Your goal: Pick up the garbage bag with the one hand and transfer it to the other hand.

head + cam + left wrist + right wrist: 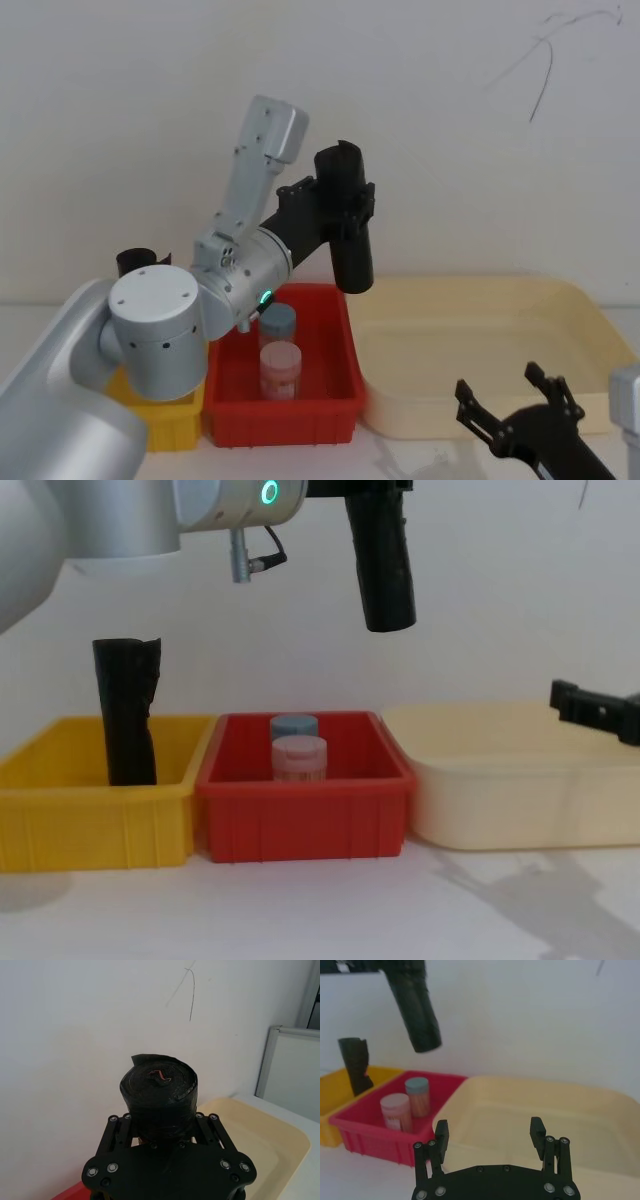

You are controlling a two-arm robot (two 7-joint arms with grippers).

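The garbage bag (pixel 385 570) hangs high above the red bin (pixel 300 820), over its right rim. It is nearly upright, its lower end tipped a little toward the side away from the yellow bin (pixel 90 820). The left gripper (pixel 345 208) is clamped across the roll's upper part, leaving the lower half bare. Seen end-on from the left wrist, the roll is tightly wound film with a small loose flap at the top edge. It probably weighs little and is firm across its width, though the smooth plastic may slide under a weak pinch. The bare lower half, squeezed across the width below the left fingers, looks the sound place to take it. The right gripper (pixel 489 1135) waits spread wide and empty, low and to the right of the red bin, in front of the cream tray (pixel 500 790) and well below the roll. Inside the red bin stand a blue-lidded jar (pixel 294 726) and a pink jar (pixel 299 758). A ragged-topped black roll (pixel 125 710) stands in the yellow bin on the red bin's left.
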